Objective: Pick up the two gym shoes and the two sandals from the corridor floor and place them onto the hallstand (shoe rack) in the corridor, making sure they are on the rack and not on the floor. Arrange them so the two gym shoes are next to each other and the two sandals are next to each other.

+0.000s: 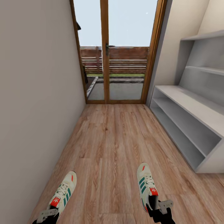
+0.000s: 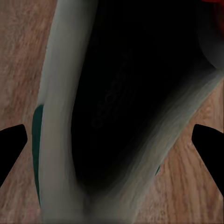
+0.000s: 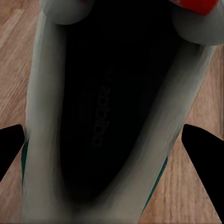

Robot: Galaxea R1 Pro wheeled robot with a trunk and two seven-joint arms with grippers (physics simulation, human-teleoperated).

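Corridor floor [image 1: 115, 146], light wood planks; held above it, one in each gripper, 2 gym shoes: one [image 1: 63, 193] near the left wall, the other [image 1: 147, 186] right of centre, well apart.

The head view looks forward and down along the corridor floor [image 1: 115, 140]. Each wrist view peers very closely into one gym shoe [image 2: 116, 116] [image 3: 107, 116], sharing those shoes with the head view.

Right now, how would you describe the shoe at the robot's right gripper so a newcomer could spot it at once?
Start at the glazed wooden door at the corridor's end and come back along the plank floor, with the grey hallstand alongside. The right-hand gym shoe is held up nearest that rack's corner, in the right gripper. The other gym shoe is held in the left gripper, by the bare wall.
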